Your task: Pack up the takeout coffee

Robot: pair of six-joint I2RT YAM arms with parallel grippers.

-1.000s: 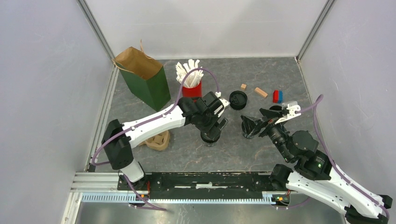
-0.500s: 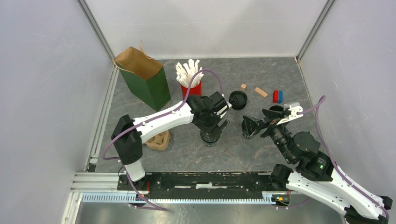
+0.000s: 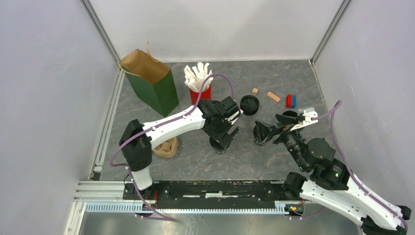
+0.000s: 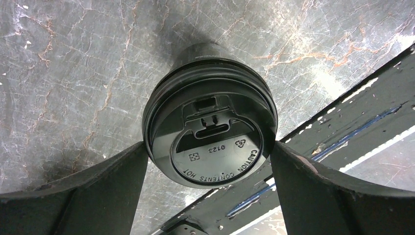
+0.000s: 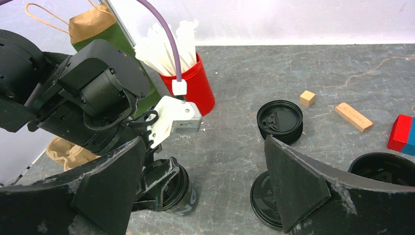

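Note:
The takeout coffee (image 3: 218,145) stands upright mid-table, a short black cup with white lettering (image 5: 188,200) and a flat black lid (image 4: 210,147) seated on its rim. My left gripper (image 4: 209,146) hangs right over it, open, one finger (image 4: 112,181) on each side of the lid's edge. In the top view the left gripper (image 3: 226,134) covers most of the cup. My right gripper (image 5: 204,147) is open and holds nothing, high over the table to the cup's right (image 3: 268,126).
A green paper bag (image 3: 154,81) stands far left, a red cup of white sticks (image 3: 200,83) beside it. A stack of lids (image 5: 280,120), a loose lid (image 5: 262,200), an open black cup (image 5: 384,169), wooden blocks (image 3: 273,96) and a brown cardboard piece (image 3: 165,147) lie around.
The left arm's elbow has swung right while its gripper stayed over the cup, jaws slightly wider. The right arm has hardly moved.

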